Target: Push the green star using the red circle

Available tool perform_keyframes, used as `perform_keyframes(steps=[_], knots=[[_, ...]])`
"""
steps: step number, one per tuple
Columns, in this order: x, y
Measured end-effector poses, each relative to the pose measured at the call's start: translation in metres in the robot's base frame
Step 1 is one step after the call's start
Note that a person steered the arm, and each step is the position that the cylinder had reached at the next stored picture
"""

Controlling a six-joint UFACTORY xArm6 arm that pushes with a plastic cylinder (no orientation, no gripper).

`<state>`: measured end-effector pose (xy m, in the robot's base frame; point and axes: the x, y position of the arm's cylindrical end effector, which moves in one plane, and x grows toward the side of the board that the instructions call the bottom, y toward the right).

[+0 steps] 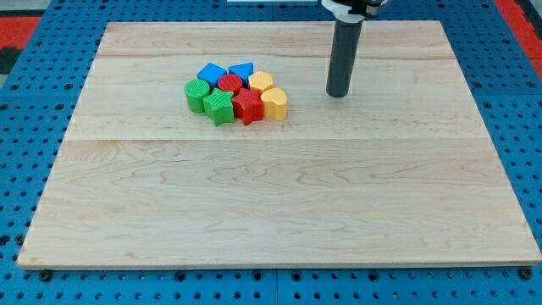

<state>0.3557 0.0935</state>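
The red circle (230, 82) sits in the middle of a tight cluster of blocks in the upper left-centre of the wooden board (279, 203). The green star (218, 107) lies just below and to the left of it, touching it. My tip (338, 94) rests on the board to the view's right of the cluster, about sixty pixels from the nearest yellow block, touching no block.
The cluster also holds a green circle (196, 95), a blue cube (211, 74), a blue triangle (241, 70), a red star (248, 106), a yellow hexagon (261, 81) and a yellow heart (273, 102). A blue pegboard (25, 169) surrounds the board.
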Motion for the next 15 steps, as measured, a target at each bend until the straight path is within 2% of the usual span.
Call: perform_keyframes(steps=[3, 5, 6, 7, 8, 11, 12, 14, 15], knots=[[0.008, 0.011], [-0.024, 0.004], [-0.062, -0.072], [-0.062, -0.126], [-0.010, -0.172], [0.100, -0.209], [0.131, -0.199], [0.175, -0.096], [0.217, -0.158]])
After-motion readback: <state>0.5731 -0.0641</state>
